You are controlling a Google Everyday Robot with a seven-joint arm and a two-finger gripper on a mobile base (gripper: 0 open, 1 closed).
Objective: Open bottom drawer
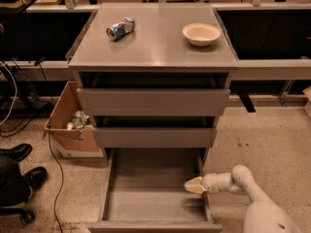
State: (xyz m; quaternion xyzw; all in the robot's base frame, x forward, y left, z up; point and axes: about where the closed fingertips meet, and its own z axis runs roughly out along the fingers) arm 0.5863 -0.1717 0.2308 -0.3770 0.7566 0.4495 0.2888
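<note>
The grey cabinet (pixel 153 42) has three drawers. The bottom drawer (pixel 146 198) is pulled far out toward me, showing its plain grey box interior; its front panel (pixel 153 226) is at the lower frame edge. My gripper (pixel 193 185) is on a white arm coming from the lower right. It sits over the drawer's right side wall, near the inner right edge, with its cream fingers pointing left. The middle drawer front (pixel 153 137) and the top drawer front (pixel 152 101) above are each pulled out slightly.
A crushed can (pixel 120 28) and a cream bowl (pixel 201 33) lie on the cabinet top. A cardboard box (pixel 69 125) with rubbish stands at the cabinet's left. Cables and a person's black shoes (pixel 19 164) are at the far left. Speckled floor lies on the right.
</note>
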